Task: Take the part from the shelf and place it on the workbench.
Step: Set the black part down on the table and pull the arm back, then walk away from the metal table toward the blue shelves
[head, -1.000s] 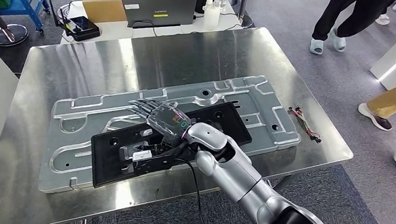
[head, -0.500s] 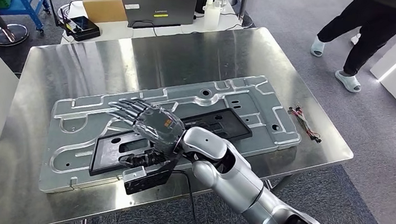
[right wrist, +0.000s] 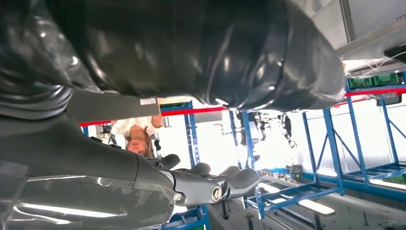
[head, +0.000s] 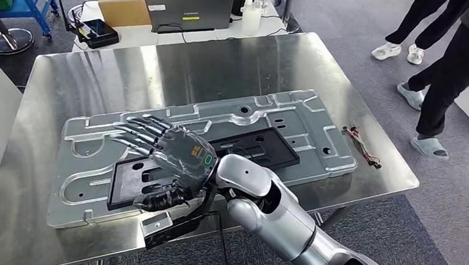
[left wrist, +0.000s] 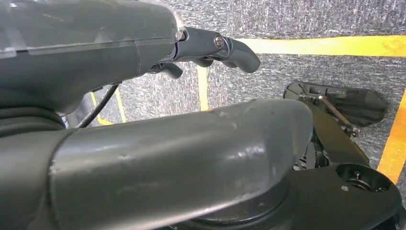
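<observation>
Right hand [head: 177, 155] released, fingers spread, hovering above black part [head: 253, 147]; its long axis runs crosswise on surface [head: 225, 57].

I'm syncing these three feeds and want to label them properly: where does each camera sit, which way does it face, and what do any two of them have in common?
Head view: high on the body, looking forward and down at the steel workbench with the black part on a silver panel; the right hand and arm show.
Left wrist view: behind the left hand, facing grey carpet with yellow floor lines.
Right wrist view: behind the right hand, turned, facing blue racks and a person.
Shared: head and right wrist views both show the right hand.
</observation>
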{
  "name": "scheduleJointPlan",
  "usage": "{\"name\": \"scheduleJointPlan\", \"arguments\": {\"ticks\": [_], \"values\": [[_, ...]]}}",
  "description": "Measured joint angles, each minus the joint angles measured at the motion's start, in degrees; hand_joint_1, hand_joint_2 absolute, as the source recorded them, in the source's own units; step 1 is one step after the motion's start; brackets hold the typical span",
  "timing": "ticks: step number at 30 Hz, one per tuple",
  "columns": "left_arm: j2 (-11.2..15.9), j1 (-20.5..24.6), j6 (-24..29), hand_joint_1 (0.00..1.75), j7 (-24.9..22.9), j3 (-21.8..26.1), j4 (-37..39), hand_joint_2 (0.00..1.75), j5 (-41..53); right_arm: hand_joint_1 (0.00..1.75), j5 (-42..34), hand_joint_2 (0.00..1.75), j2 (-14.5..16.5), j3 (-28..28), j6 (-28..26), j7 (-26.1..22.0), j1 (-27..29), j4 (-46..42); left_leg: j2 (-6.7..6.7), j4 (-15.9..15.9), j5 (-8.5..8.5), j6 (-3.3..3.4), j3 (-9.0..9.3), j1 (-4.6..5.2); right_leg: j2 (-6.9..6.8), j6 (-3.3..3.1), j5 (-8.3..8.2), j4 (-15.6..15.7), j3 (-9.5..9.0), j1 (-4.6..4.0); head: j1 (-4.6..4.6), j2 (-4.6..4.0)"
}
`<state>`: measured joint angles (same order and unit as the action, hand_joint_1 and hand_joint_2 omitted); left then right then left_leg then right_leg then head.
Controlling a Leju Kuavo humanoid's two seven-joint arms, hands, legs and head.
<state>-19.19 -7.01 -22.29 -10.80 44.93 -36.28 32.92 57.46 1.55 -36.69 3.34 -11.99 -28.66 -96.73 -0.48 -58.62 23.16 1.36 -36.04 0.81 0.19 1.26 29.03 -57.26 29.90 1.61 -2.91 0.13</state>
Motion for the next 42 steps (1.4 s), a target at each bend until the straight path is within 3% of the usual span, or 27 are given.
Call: {"name": "scheduleJointPlan", "arguments": {"ticks": [5, 7, 10, 11, 12, 13, 16, 17, 19, 21, 23, 25, 26, 27, 28, 29, 31, 33, 36, 37, 39, 41, 42], "values": [[0.0, -0.1, 0.0, 0.00, -0.1, -0.4, -0.1, 0.00, 0.0, 0.00, 0.0, 0.00, 0.0, -0.4, 0.0, 0.0, 0.0, -0.6, 0.05, 0.1, -0.11, 0.83, 0.06, 0.13, 0.00, 0.86, 0.07, 0.1, -0.28, 0.25, 0.00, 0.00], [0.0, -0.2, 0.0, 0.00, -0.2, -0.6, -0.2, 0.00, 0.0, 0.00, 0.0, 0.00, -0.1, -0.5, -0.1, 0.0, 0.0, -0.8, 0.18, 0.7, -0.60, 1.40, 0.27, -0.18, -0.03, 1.00, 1.78, -1.6, 0.20, 0.23, -0.01, 0.00], [0.0, -0.3, 0.0, 0.00, -0.3, -1.1, -0.3, 0.00, 0.0, 0.00, -0.1, 0.00, -0.4, -0.5, -0.2, 0.0, 0.1, -1.0, 0.29, 1.0, -1.01, 1.89, 0.00, -0.18, -0.06, 0.79, 7.80, -11.6, 4.35, -0.03, -0.01, 0.00], [0.0, -0.3, 0.0, 0.00, -0.3, -1.2, -0.3, 0.00, 0.0, 0.00, -0.1, 0.00, -0.6, -0.6, -0.2, 0.0, 0.2, -1.0, 0.30, 1.0, -1.12, 1.94, -0.22, -0.10, -0.06, 0.74, 8.91, -14.7, 5.65, -0.15, -0.02, 0.00], [0.0, -0.3, 0.0, 0.00, -0.3, -1.2, -0.3, 0.00, 0.0, 0.00, -0.1, 0.00, -0.7, -0.7, -0.2, 0.0, 0.3, -1.0, 0.30, 0.9, -1.26, 1.94, -0.47, -0.01, -0.06, 0.63, 8.86, -15.9, 6.12, -0.24, -0.02, 0.00], [0.0, -0.4, 0.0, 0.00, -0.3, -1.3, -0.3, 0.00, 0.0, 0.00, -0.1, 0.00, -0.8, -0.7, -0.2, 0.0, 0.3, -1.0, 0.29, 0.8, -1.42, 1.90, -0.73, 0.07, -0.06, 0.43, 7.67, -14.9, 5.47, -0.33, -0.01, 0.00], [-0.1, -0.5, 0.0, 0.00, -0.3, -1.5, -0.3, 0.00, 0.0, 0.00, -0.2, 0.00, -0.9, -0.8, -0.2, 0.0, 0.3, -1.2, 0.21, 0.3, -1.91, 1.45, -1.42, 0.21, -0.11, -0.68, 2.73, -4.1, -0.21, -0.88, -0.01, 0.00], [-0.1, -0.5, 0.0, 0.00, -0.3, -1.5, -0.3, 0.00, 0.0, 0.00, -0.2, 0.00, -0.9, -0.8, -0.3, 0.0, 0.2, -1.3, 0.19, 0.2, -2.12, 1.15, -1.52, 0.19, -0.14, -0.98, 1.85, -1.8, -1.29, -1.14, -0.01, 0.00], [-0.2, -0.6, -0.1, 0.00, -0.3, -1.5, -0.4, 0.00, 0.0, 0.00, -0.2, 0.00, -0.9, -0.9, -0.3, 0.0, 0.1, -1.4, 0.18, 0.2, -2.74, 0.36, -1.64, 0.07, -0.16, -1.44, 1.04, -0.8, -1.42, -1.56, -0.01, 0.00], [-0.1, -0.7, -0.1, 0.00, -0.3, -1.5, -0.4, 0.00, 0.0, 0.00, -0.2, 0.00, -1.0, -0.9, -0.3, 0.0, 0.0, -1.5, 0.13, 0.2, -2.75, -0.46, -2.05, 0.05, -0.24, -2.07, 0.21, -0.2, -0.90, -1.26, -0.01, 0.00], [0.0, -0.8, -0.1, 0.00, -0.3, -1.5, -0.5, 0.00, 0.0, 0.00, -0.2, 0.00, -1.0, -1.0, -0.3, 0.0, 0.0, -1.5, 0.11, -2.6, 0.77, -1.41, -3.32, -0.14, -0.40, -2.74, -1.10, 0.2, 0.13, -0.78, -0.01, 0.00], [0.0, -0.8, -0.1, 0.00, -0.4, -1.5, -0.5, 0.00, 0.0, 0.00, -0.2, 0.00, -1.0, -1.1, -0.3, 0.0, 0.0, -1.5, 0.15, -9.7, 6.58, -2.42, -5.30, -0.75, -0.48, -3.02, -2.22, 0.2, 1.53, -0.73, 0.00, 0.00], [0.0, -0.8, -0.1, 0.00, -0.4, -1.5, -0.5, 0.00, 0.0, 0.00, -0.2, 0.00, -1.0, -1.2, -0.3, 0.0, 0.1, -1.5, 0.16, -13.2, 8.35, -2.84, -5.94, -1.06, -0.50, -2.94, -2.74, 0.2, 2.25, -0.70, 0.00, 0.00], [0.0, -0.8, -0.1, 0.00, -0.4, -1.5, -0.5, 0.00, 0.0, 0.00, -0.2, 0.00, -1.0, -1.3, -0.3, 0.0, 0.1, -1.5, 0.17, -15.6, 8.91, -3.20, -5.89, -1.35, -0.55, -2.80, -3.26, 0.1, 3.00, -0.65, 0.00, 0.00], [0.0, -0.8, -0.1, 0.00, -0.4, -1.5, -0.5, 0.00, -0.1, 0.00, -0.2, 0.00, -1.0, -1.3, -0.4, 0.0, 0.2, -1.5, 0.17, -15.8, 8.23, -3.50, -4.85, -1.62, -0.58, -2.60, -3.70, -0.1, 3.69, -0.54, 0.00, 0.00], [0.0, -0.8, -0.2, 0.00, -0.4, -1.6, -0.5, 0.00, -0.1, 0.00, -0.2, 0.00, -1.1, -1.3, -0.4, 0.0, 0.2, -1.5, 0.18, -13.9, 6.84, -3.73, -2.68, -1.85, -0.61, -2.36, -4.07, -0.3, 4.33, -0.40, 0.00, 0.00], [0.0, -0.8, -0.2, 0.00, -0.4, -1.7, -0.6, 0.00, -0.2, 0.00, -0.2, 0.00, -1.1, -1.4, -0.4, 0.0, 0.2, -1.6, 0.14, -5.7, 5.21, -3.97, 3.71, -2.08, -0.61, -1.73, -4.65, -0.8, 5.35, -0.17, 0.00, 0.00], [0.0, -0.8, -0.2, 0.00, -0.4, -2.1, -0.7, 0.00, -0.4, 0.00, -0.2, 0.00, -1.1, -1.4, -0.4, 0.0, 0.2, -1.7, -0.03, 0.3, 5.65, -3.33, 7.62, -1.84, -0.59, -0.91, -5.24, -1.1, 5.81, -0.15, -0.01, 0.00], [-0.1, -0.9, -0.2, 0.00, -0.5, -2.5, -0.8, 0.00, -0.5, 0.00, -0.3, 0.00, -1.2, -1.4, -0.5, 0.0, 0.2, -1.7, 0.03, 1.3, 5.24, -1.53, 7.28, -1.53, -0.52, 0.37, -5.90, -1.1, 6.12, -0.09, -0.02, 0.00], [-0.1, -0.9, -0.2, 0.00, -0.5, -2.5, -0.8, 0.00, -0.6, 0.00, -0.3, 0.00, -1.3, -1.5, -0.6, 0.0, 0.2, -1.7, 0.18, 1.4, 4.69, -0.80, 6.88, -1.54, -0.48, 0.61, -4.90, -1.8, 6.59, -0.03, -0.02, 0.00], [-0.1, -0.9, -0.2, 0.00, -0.5, -2.6, -0.9, 0.00, -0.6, 0.00, -0.4, 0.00, -1.5, -1.5, -0.6, 0.0, 0.2, -1.7, 0.47, 1.6, 3.41, 0.36, 5.66, -1.49, -0.40, 0.75, -0.05, -6.5, 8.49, 0.04, -0.02, 0.00], [-0.2, -0.9, -0.2, 0.00, -0.5, -2.7, -0.9, 0.00, -0.6, 0.00, -0.4, 0.00, -1.7, -1.6, -0.6, 0.0, 0.3, -1.7, 0.53, 1.5, 2.21, 0.82, 4.00, -1.13, -0.40, 0.75, 4.73, -13.9, 10.65, -0.12, -0.02, 0.00], [-0.2, -0.9, -0.2, 0.00, -0.5, -2.7, -0.9, 0.00, -0.6, 0.00, -0.4, 0.00, -1.8, -1.6, -0.6, 0.0, 0.3, -1.7, 0.55, 1.4, 1.65, 0.90, 3.18, -0.92, -0.40, 0.70, 5.36, -16.6, 11.01, -0.24, -0.02, 0.00]]}}
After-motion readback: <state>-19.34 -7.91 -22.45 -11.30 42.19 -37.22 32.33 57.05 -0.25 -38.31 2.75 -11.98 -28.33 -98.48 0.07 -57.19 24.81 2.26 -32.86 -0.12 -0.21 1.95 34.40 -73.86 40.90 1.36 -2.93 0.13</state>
